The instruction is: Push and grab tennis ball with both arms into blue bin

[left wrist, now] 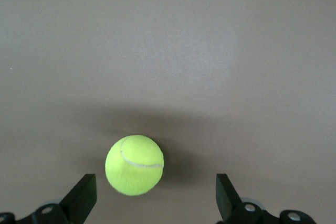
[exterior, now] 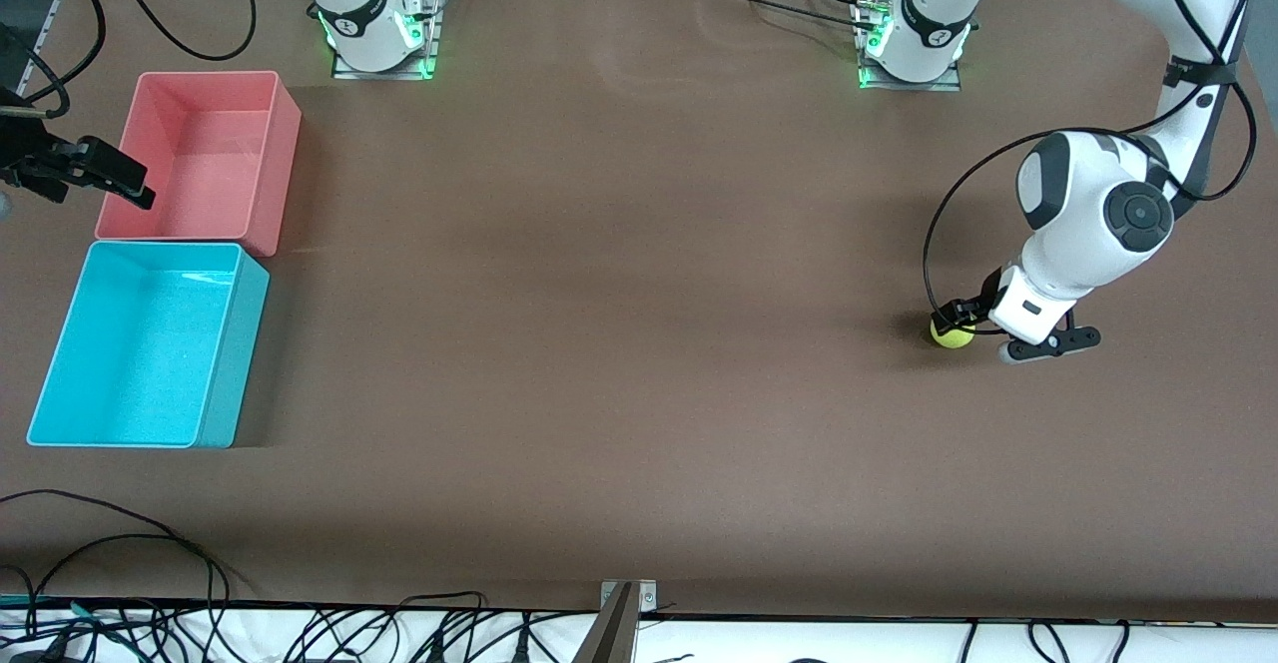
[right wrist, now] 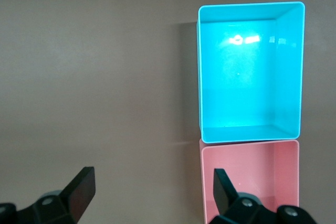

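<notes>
A matte brown surface (exterior: 619,274) is seen under even overhead light, with black cables (exterior: 329,633) strewn along its edge nearest the front camera and a metal frame (exterior: 50,14) glimpsed past one corner.

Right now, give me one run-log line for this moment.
left pincer: open, coming down above tennis ball | right pincer: open, waiting by pink bin | blue bin: empty

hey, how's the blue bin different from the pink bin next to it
The blue bin is cyan; the pink bin is salmon pink. The blue bin sits nearer the front camera, the pink bin nearer the robot bases. The right gripper hangs over the pink bin's rim, not the blue bin's. Both are open, empty rectangular tubs of similar size, side by side at the right arm's end of the table.
</notes>
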Available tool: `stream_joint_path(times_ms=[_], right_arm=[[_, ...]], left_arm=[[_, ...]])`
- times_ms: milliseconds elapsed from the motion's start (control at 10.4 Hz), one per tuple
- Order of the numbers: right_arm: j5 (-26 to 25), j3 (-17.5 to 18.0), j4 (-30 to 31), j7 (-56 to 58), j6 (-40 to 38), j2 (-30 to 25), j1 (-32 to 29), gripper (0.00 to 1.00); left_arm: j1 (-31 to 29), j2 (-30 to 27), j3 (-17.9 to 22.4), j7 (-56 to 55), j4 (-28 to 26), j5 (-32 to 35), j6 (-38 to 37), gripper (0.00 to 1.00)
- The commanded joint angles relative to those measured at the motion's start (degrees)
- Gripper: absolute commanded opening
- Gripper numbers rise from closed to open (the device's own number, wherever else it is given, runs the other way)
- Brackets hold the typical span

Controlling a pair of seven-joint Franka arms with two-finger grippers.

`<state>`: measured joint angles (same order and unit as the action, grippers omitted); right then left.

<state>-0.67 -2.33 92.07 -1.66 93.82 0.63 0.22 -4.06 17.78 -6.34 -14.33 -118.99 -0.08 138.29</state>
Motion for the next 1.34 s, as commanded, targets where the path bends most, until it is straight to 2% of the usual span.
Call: stream_joint_path(times_ms=[0,287,1053,1245], right_arm=[[0.93,-0.04,-1.28,0.0,-0.13,0.51,-0.04,1.0],[0.84,0.05,-1.28,0.43,-0.31,0.77,0.05,1.0],[0.58,0.05,-1.28,4.21,-0.84,0.77,-0.04,1.0],[1.02,0.05,-1.28,3.69,-0.92,0.68,0.05,1.0]], left_arm=[[-0.78,3.48,-0.34,0.44,-0.01,1.4,4.26,1.0],[-2.26,5.86,-0.26,7.98,0.17,1.23,5.94,1.0],[-2.18,6.48,-0.17,8.0,-0.27,1.22,5.94,1.0],[-2.27,4.3,-0.17,8.0,-0.27,1.4,4.81,0.73]])
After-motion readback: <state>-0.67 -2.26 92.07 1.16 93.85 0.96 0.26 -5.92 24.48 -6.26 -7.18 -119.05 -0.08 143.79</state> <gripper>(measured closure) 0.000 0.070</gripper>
